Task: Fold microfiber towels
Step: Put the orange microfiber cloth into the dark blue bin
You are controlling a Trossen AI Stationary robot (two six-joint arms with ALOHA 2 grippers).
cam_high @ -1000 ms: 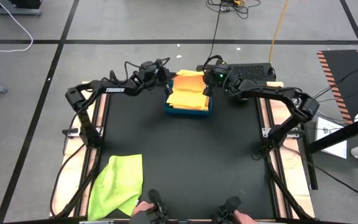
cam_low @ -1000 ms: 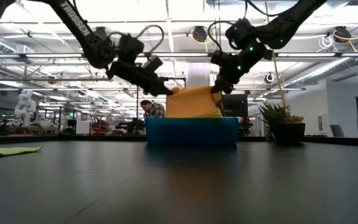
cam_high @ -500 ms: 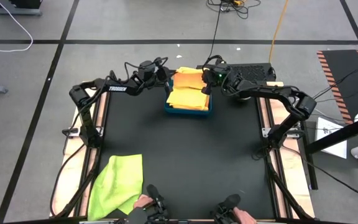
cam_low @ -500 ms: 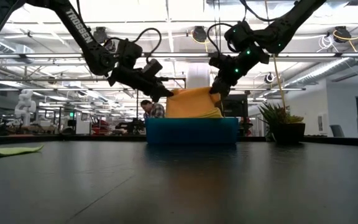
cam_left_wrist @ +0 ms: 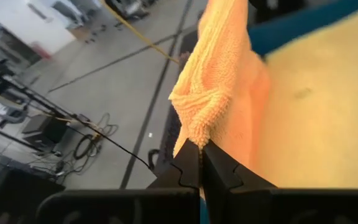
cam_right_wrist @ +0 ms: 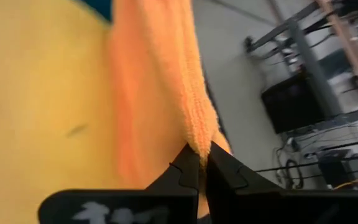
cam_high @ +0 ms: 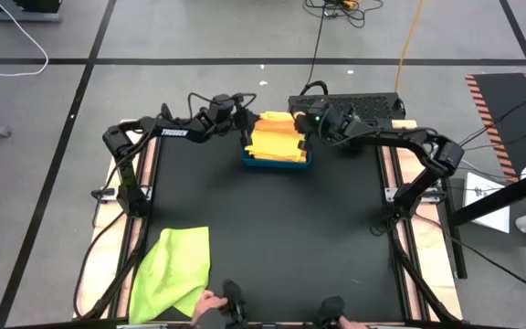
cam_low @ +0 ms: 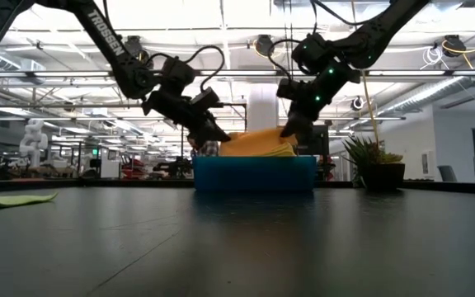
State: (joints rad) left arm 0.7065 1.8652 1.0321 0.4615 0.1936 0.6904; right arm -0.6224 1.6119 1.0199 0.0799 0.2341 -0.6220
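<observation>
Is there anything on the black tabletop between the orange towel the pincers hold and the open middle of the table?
Only the blue tray's near wall; the orange towel must clear it. Beyond, the tabletop looks bare; the lime towel lies aside.

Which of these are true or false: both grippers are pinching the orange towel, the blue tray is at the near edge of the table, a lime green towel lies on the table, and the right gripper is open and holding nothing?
1. Both grippers are pinching the orange towel. True: the left gripper and the right gripper are each shut on an edge of the orange towel.
2. The blue tray is at the near edge of the table. False: the blue tray sits at the far side, between the two grippers.
3. A lime green towel lies on the table. True: the lime green towel lies at the near left corner, apart from the tray.
4. The right gripper is open and holding nothing. False: it is shut on the orange towel.
</observation>
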